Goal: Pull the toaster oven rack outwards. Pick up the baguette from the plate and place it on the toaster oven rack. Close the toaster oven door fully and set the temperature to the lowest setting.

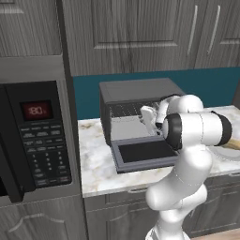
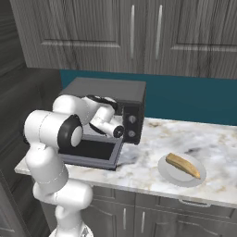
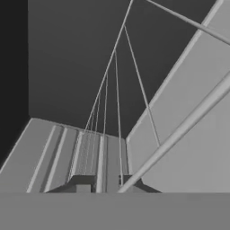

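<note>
Marble counter (image 2: 185, 139): arm hides oven cavity; gripper (image 3: 103, 182) fingers nearly shut around rack (image 3: 108, 112) wire

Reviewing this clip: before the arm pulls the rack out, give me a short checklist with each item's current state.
1. Toaster oven door folded down flat, cavity open: ok.
2. Gripper inside the toaster oven, lined up with the toaster oven rack: ok; the wires run ahead of the fingertips in the hand view.
3. Jaws shut on a rack wire: cannot tell; the tips stand close together, but contact is hidden.
4. Rack already drawn out over the door: not ok; it sits within the cavity.
5. Baguette lying on the plate, ready for pickup: ok.
6. Knobs on the right panel unobstructed: ok.
</note>
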